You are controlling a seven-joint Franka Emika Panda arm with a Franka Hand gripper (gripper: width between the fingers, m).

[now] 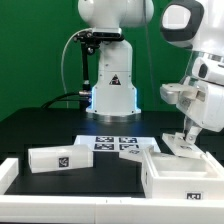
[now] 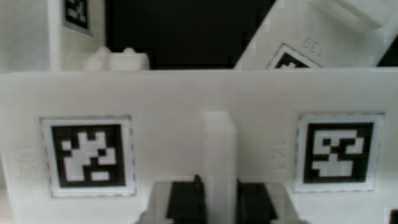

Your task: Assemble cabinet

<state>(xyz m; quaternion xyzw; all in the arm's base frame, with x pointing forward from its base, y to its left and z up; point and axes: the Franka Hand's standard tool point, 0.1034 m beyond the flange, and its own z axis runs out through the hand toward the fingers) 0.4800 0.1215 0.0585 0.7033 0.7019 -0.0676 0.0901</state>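
the white, boxy cabinet (image 1: 172, 184) bears square black-and-white tags (image 1: 195, 193).

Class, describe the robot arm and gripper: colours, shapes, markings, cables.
The arm is white with rounded links and dark joints. Its base bears a warning triangle; a black cable runs beside it. The gripper is white, its fingers dark.

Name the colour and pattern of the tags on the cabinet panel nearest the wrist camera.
Black-and-white blocky tags on a white panel; clearest in the wrist view.
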